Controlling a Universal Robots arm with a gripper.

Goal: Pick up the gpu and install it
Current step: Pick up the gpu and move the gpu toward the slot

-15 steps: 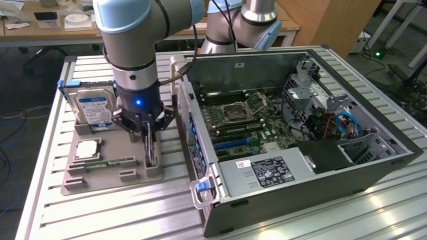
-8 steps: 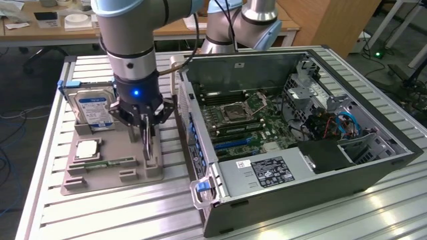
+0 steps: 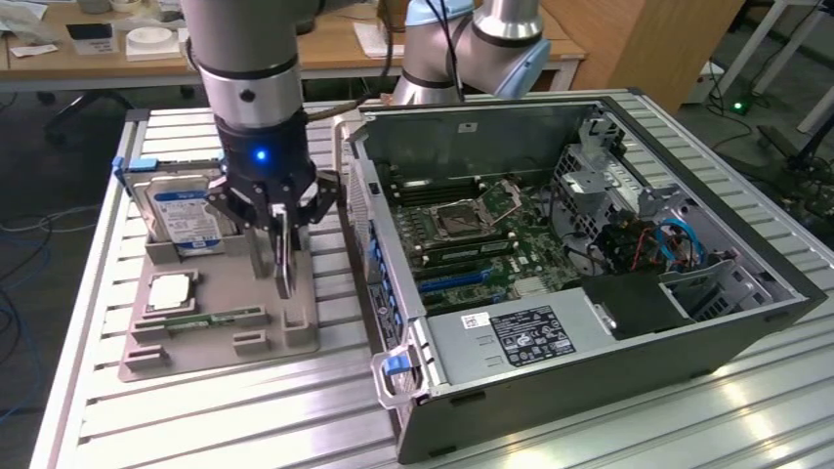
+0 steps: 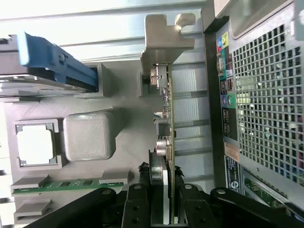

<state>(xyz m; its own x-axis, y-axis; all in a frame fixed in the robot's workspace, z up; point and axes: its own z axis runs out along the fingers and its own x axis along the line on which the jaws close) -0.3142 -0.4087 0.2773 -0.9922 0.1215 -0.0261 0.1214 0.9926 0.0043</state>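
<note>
The gripper [image 3: 277, 233] hangs straight down over the grey holder tray [image 3: 248, 366] on the slatted metal worktop [image 3: 234, 420]; its 2 black fingers [image 4: 138, 209] are closed in on the gpu [image 3: 284, 269], 1 on each face, with no gap visible between them and the card in the wrist view.

The gpu [image 4: 169, 118] hangs upright, seen edge-on from the gripper [image 4: 165, 209], its silver bracket at the far end; its lower end is above the tray, raised out of its slot.

It lies between the tray's other parts and the open computer case [image 3: 729, 322]; the hard drive [image 3: 183, 210], a processor chip [image 3: 170, 291] and a green memory stick [image 3: 215, 319] are on the exterior view's left.
</note>
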